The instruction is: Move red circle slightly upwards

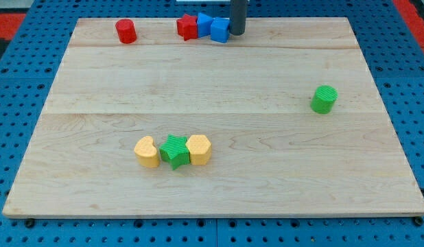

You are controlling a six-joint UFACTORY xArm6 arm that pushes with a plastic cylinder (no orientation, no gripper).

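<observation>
While tip (237,33) touches blue block (220,31), red circle (125,31) sits apart.

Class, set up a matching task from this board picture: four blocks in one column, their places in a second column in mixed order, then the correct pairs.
Blocks
1. red circle
2. green circle
3. green star
4. blue cube

Places
A. between two yellow blocks, near the view's bottom
B. alone at the view's right
C. touching my tip, at the view's top
D. alone at the view's top left

Pairs: 1-D, 2-B, 3-A, 4-C
</observation>
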